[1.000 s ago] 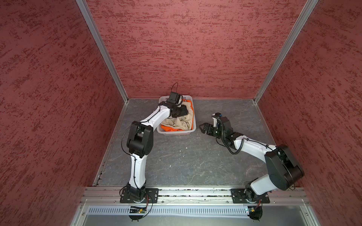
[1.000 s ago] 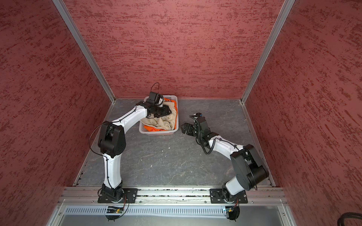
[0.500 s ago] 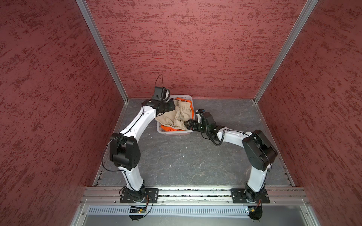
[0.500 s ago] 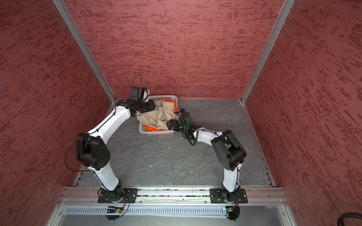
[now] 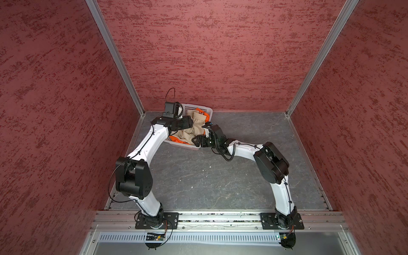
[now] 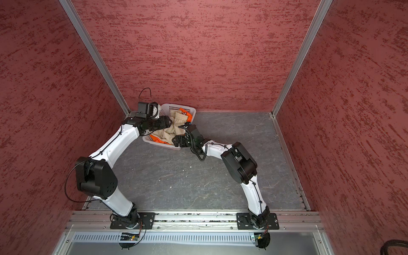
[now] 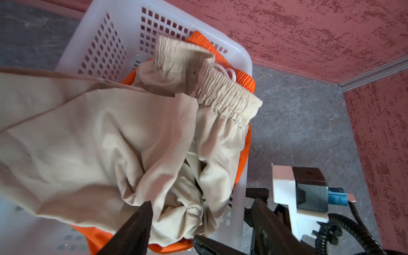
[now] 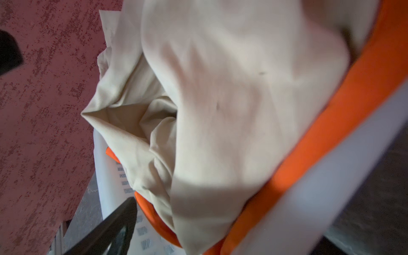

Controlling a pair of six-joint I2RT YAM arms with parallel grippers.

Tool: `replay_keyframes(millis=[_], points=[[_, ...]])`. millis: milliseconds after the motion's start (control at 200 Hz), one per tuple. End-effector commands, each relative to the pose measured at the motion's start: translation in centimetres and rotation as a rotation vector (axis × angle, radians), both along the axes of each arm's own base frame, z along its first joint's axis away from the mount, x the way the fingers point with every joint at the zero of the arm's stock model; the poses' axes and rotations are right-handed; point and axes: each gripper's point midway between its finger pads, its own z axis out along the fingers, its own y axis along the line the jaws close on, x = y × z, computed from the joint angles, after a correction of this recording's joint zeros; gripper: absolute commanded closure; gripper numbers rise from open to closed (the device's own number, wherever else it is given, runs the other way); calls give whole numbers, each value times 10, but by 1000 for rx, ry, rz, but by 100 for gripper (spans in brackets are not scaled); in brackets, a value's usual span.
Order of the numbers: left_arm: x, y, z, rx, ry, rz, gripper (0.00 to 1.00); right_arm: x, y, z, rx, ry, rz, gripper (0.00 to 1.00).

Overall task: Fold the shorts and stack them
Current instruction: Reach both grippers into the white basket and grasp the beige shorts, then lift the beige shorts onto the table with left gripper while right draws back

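Left end effector (image 7: 172,223) and right end effector (image 5: 197,141) agape, empty; one basket (image 7: 106,26), two pairs: beige shorts (image 7: 110,143) over orange shorts (image 7: 242,81).

White perforated basket (image 7: 123,19) (far end), grey tabletop (image 5: 198,176), red textured walls (image 5: 209,55)

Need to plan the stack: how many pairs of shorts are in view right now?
2. The beige shorts lie crumpled on top inside the white basket. The orange shorts lie under them in the same basket, showing only around the edges. More could be hidden underneath.
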Motion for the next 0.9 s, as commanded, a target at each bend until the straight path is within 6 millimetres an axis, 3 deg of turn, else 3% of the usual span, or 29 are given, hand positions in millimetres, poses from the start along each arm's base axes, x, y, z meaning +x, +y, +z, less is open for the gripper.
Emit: replay_keyframes(millis=[0, 220, 341, 451, 521, 596, 686, 797, 897], points=[[18, 2, -9, 23, -12, -27, 25, 7, 6, 5, -56, -55, 30, 4], [50, 4, -31, 59, 9, -45, 16, -2, -14, 37, -64, -123, 2, 1], [66, -4, -43, 61, 17, -72, 11, -15, -27, 44, -63, -121, -8, 1], [80, -14, -54, 48, 23, -95, 12, -28, -43, 44, -70, -108, -28, 1], [87, -17, -66, 43, 43, -93, 25, -36, -53, 43, -73, -104, -45, 1], [94, -8, -81, 45, 80, -23, 61, -44, -66, 40, -85, -96, -65, 1], [93, 9, -98, 20, 129, 47, 84, -52, -82, 35, -108, -88, -87, 1], [83, 38, -115, 8, 171, 146, 93, -59, -98, 28, -137, -72, -112, 1], [66, 67, -128, 3, 200, 225, 94, -64, -109, 22, -152, -60, -126, 1]])
